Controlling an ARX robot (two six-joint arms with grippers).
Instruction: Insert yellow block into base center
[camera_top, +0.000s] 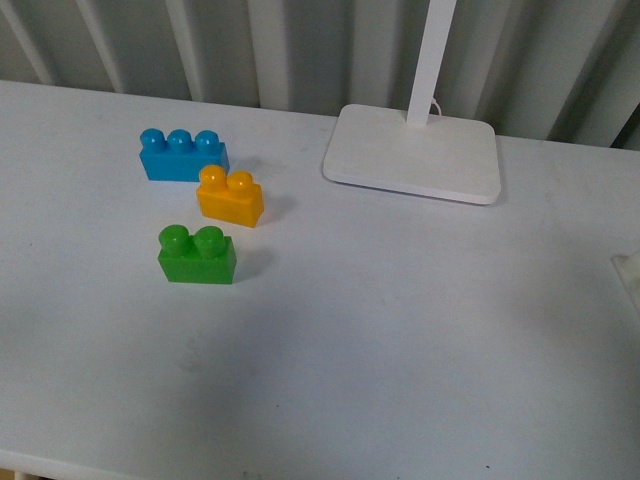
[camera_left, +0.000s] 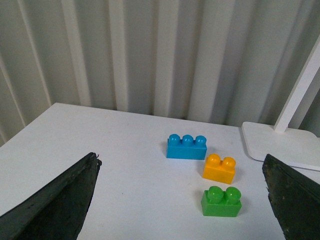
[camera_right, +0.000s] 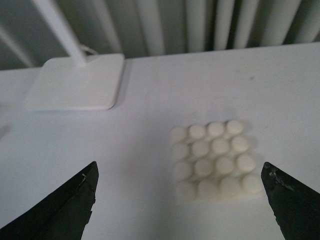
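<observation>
yellow block (camera_top: 230, 196): upper left, front frame, between blue brick (camera_top: 183, 155) and green brick (camera_top: 197, 255) | base (camera_right: 215, 159): 4x4 studs | left gripper (camera_left: 181, 159), right gripper (camera_right: 180, 166): jaws wide apart, empty

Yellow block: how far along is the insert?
Nothing done yet. Yellow block sits ungrasped on the table between blue brick and green brick; base studs are bare. Left end effector and right end effector open, empty. Remaining: grasp, carry, press onto centre.

On the table (camera_top: 400, 350) we found the block (camera_top: 230, 197) left of the lamp foot (camera_top: 412, 153), the base (camera_right: 215, 157) to its right.
</observation>
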